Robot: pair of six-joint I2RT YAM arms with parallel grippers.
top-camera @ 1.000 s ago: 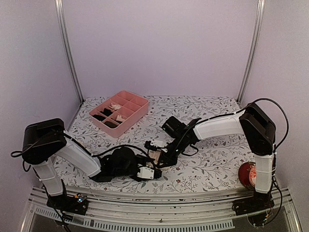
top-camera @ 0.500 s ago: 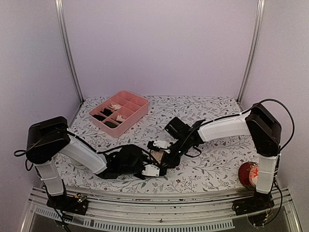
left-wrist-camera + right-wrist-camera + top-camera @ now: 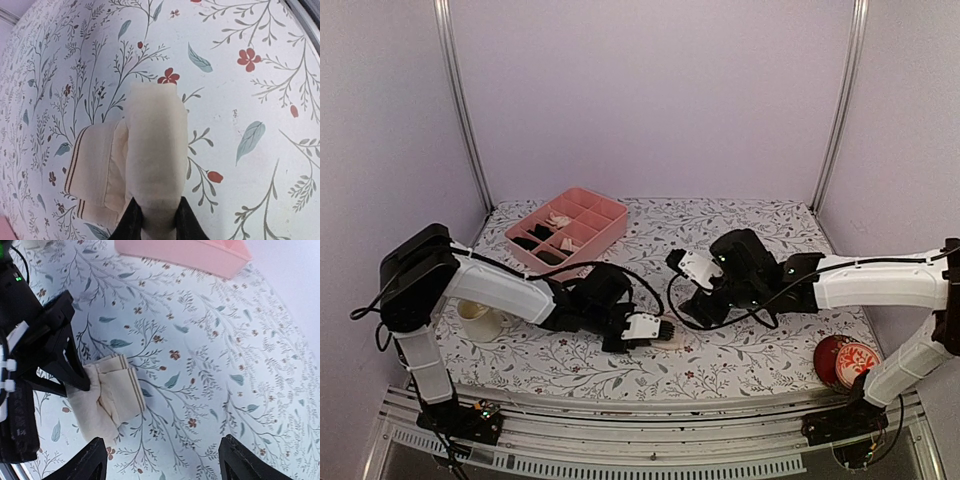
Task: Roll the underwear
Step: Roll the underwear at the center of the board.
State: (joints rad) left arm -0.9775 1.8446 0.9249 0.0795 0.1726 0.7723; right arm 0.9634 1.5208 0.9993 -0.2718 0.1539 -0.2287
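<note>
One pale cream underwear (image 3: 155,150), with thin brown stripes on its band, lies as a folded bundle on the floral table. My left gripper (image 3: 156,212) is shut on the bundle's near end, one black finger (image 3: 132,222) on each side. In the top view the underwear (image 3: 667,329) peeks out at the left gripper (image 3: 650,328). My right gripper (image 3: 165,460) is open and hangs above the table, apart from the underwear (image 3: 107,395), with nothing between its fingers. From above, the right gripper (image 3: 695,298) sits to the right of the bundle.
A pink compartment tray (image 3: 608,232) with small bundles stands at the back left. A red round object (image 3: 842,360) lies near the front right edge. A pale cup-like thing (image 3: 478,318) sits by the left arm. The tray's wall (image 3: 190,252) shows at the top of the right wrist view.
My left gripper moved right and closed on the underwear. My right gripper let go, opened wide and drew back up and to the right.
</note>
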